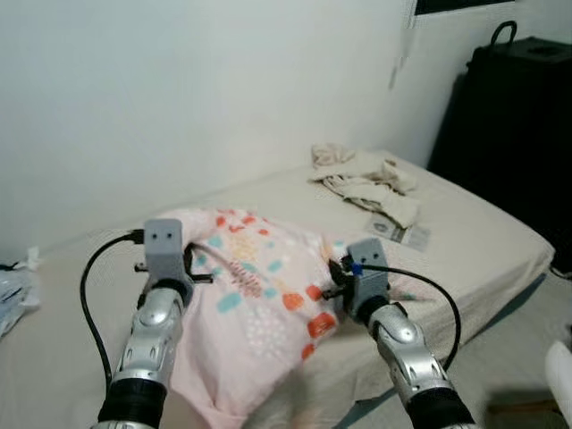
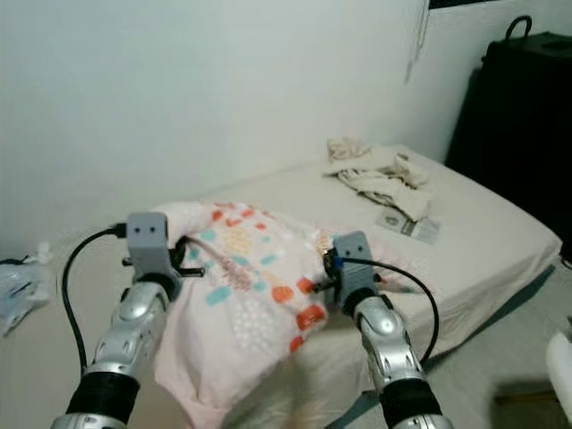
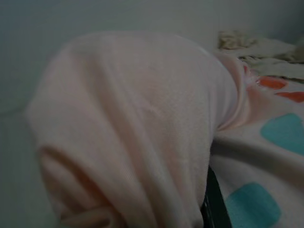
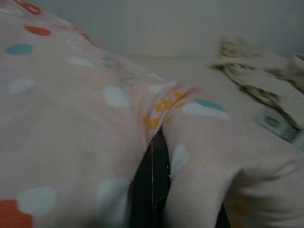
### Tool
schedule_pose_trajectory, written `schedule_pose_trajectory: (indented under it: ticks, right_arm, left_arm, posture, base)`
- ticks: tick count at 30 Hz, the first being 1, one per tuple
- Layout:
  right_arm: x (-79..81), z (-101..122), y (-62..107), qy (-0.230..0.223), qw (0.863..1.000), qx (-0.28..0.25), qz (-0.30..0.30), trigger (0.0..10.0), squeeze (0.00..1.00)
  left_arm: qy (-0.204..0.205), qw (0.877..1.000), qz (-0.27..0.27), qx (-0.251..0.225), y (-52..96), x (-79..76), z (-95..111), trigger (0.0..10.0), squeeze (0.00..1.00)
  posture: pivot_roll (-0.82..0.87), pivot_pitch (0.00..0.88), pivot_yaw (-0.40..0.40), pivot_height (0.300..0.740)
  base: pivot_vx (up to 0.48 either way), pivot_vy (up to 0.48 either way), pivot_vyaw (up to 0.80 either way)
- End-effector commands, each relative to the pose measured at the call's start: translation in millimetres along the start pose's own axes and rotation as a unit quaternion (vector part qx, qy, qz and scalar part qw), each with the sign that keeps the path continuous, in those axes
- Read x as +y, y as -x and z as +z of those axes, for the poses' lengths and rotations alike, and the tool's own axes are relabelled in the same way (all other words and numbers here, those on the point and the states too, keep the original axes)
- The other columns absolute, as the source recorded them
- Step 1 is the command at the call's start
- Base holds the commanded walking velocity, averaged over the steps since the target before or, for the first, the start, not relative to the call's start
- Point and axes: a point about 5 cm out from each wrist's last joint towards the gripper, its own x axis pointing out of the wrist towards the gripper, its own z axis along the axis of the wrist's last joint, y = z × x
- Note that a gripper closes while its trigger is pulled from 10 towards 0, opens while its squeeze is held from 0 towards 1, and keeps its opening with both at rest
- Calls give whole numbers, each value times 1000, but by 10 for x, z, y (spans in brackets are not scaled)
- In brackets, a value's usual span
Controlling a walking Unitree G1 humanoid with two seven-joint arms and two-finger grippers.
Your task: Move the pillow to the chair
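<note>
Head views, item: pale pink fleece pillow with teal, orange and white spots, held up between both grippers at the near edge of the beige bed, hanging down.
Head views, long axis: runs across between both arms, equally near each.
Head views, left gripper: at the pillow's left end.
Head views, right gripper: at its right end.
Left wrist view: pink fabric bunched over one dark finger; clamped on the pillow, by my judgement.
Right wrist view: fold pinched around black finger; clamped likewise.
Chair: whereabouts unknown.

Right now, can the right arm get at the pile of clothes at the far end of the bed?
Probably not: the right gripper is pressed into the pillow, and the clothes lie well beyond it on the bed.
</note>
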Motion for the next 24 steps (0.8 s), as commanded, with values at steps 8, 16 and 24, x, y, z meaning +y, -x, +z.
schedule_pose_trajectory:
  ticks: [8,16,24]
  right_arm:
    - [22,56,-77,-1,1000,-22,1,10000,0]
    - [-63,-192,7,-3,998,23,-52,10000,0]
    - [-104,-414,138,-11,996,54,-76,10000,0]
  left_arm:
    - [-14,1000,-3,-4,-82,20,21,10000,0]
    - [7,997,12,79,18,103,-339,10000,0]
    - [-35,994,-7,107,177,117,-563,10000,0]
  posture:
    - [-62,6,6,740]
    - [-49,11,9,740]
    - [-49,24,11,740]
  base:
    - [0,0,0]
    - [0,0,0]
    - [0,0,0]
